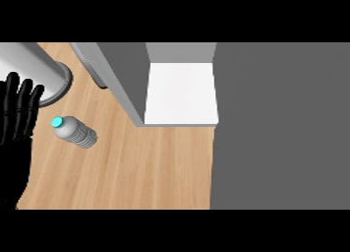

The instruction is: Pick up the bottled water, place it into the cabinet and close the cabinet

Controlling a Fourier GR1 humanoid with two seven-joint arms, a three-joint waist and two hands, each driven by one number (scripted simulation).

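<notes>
A small clear water bottle (75, 132) with a cyan cap stands upright on the wooden counter (134, 167), cap up. My left hand (10, 128) stands at the view's left edge, fingers straight and up, open, just left of the bottle and apart from it. The grey cabinet (279, 123) fills the right side; its door (112, 74) stands open on the right and shows a white shelf (182, 93) inside. My right hand does not show.
A large grey cylinder (33, 74) stands at the upper left, behind my left hand and close to the bottle. The open door's edge reaches down towards the middle of the counter.
</notes>
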